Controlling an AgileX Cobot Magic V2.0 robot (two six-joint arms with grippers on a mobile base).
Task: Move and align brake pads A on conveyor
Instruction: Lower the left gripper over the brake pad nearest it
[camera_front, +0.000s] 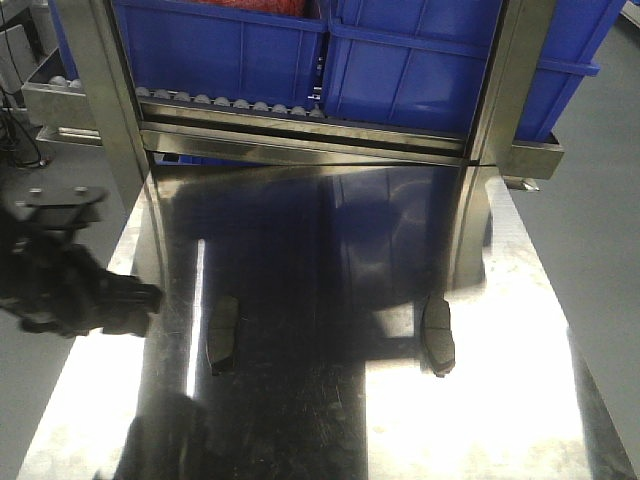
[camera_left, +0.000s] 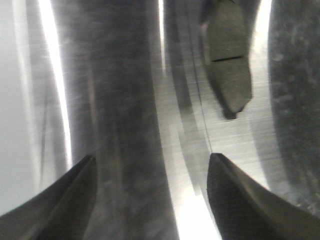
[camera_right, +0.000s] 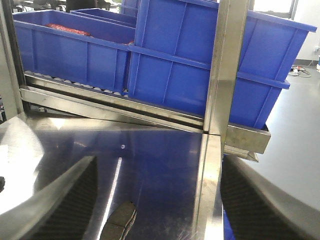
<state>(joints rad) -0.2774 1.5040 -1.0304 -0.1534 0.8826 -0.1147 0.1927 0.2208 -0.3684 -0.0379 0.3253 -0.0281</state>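
Two brake pads lie flat on the shiny steel tabletop (camera_front: 520, 400), one on the left (camera_front: 223, 333) and one on the right (camera_front: 437, 335). My left gripper (camera_front: 138, 298) hovers low at the table's left edge, a short way left of the left pad. In the left wrist view it (camera_left: 152, 167) is open with bare steel between the fingers, and a grooved pad (camera_left: 229, 65) lies ahead to the right. My right gripper (camera_right: 157, 182) is open too, with a pad (camera_right: 121, 222) on the table beyond its fingers.
Blue bins (camera_front: 420, 60) sit on a roller rack (camera_front: 230, 105) across the back of the table. Two steel posts (camera_front: 500, 80) rise from the table's far corners. Grey floor (camera_front: 600, 200) lies beyond both table sides.
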